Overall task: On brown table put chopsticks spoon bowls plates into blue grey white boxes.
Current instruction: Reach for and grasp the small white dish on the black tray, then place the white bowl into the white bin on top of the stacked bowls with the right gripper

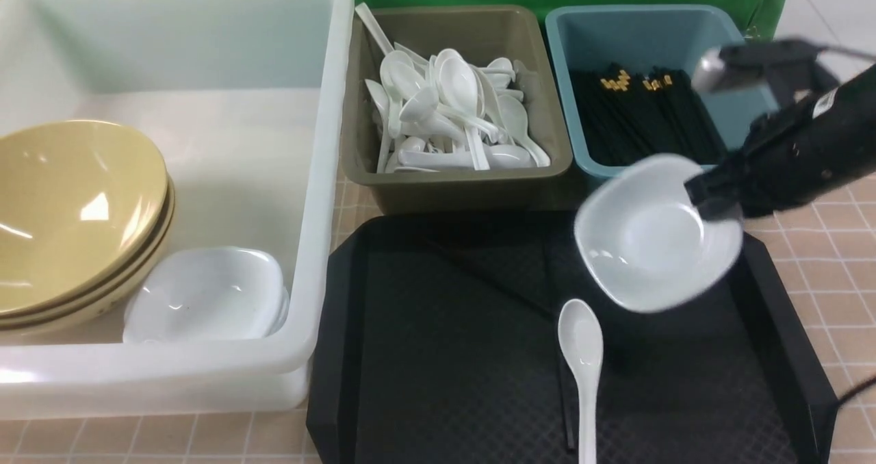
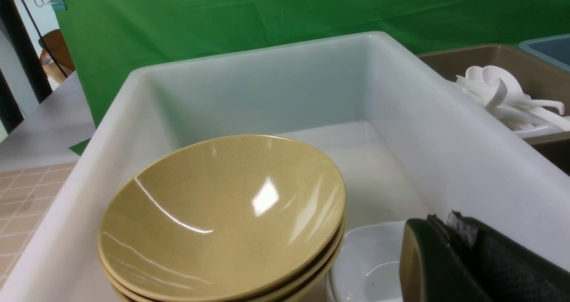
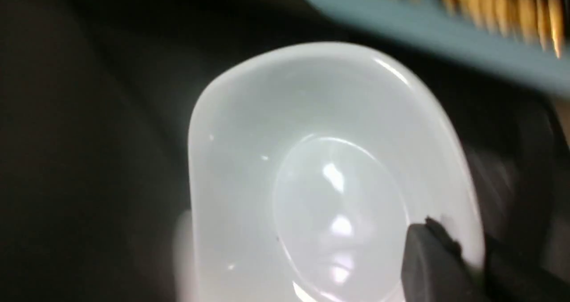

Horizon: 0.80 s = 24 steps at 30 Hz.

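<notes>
right fingers (image 1: 712, 197) pinching rim of white plate (image 1: 643, 238) over black tray (image 1: 445, 382), spoon (image 1: 580, 344) lying on tray, left fingers (image 2: 427, 257) pressed together over white box (image 2: 445, 150), white label (image 1: 823, 102) on right arm (image 1: 801, 152) too blurred to read

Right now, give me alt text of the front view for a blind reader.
The right gripper holds a small glossy white dish by its rim over a black textured tray where a white soup spoon lies. A translucent white tub holds tan bowls, an olive-grey tub spoons, a teal-blue tub black chopsticks.
</notes>
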Each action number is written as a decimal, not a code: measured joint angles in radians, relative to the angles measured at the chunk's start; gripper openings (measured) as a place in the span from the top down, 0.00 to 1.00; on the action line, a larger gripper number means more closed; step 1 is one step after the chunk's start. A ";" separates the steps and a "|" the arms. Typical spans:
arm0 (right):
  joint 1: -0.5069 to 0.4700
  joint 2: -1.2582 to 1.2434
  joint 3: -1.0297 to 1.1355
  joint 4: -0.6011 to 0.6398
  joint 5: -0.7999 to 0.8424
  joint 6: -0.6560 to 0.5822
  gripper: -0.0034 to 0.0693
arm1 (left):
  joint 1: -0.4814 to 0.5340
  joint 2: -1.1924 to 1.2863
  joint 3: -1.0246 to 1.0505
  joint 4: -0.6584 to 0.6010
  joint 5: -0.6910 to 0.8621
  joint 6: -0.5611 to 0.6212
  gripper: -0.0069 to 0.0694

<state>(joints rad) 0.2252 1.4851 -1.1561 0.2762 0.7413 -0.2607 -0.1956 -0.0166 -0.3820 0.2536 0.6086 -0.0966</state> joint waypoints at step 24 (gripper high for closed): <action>0.715 0.431 -0.258 0.333 -0.735 -0.409 0.52 | 0.000 0.000 0.000 0.000 0.008 0.000 0.90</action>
<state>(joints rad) 0.9399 1.9160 -1.4146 0.6097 0.0062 -0.6701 -0.1956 -0.0166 -0.3820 0.2536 0.6165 -0.0966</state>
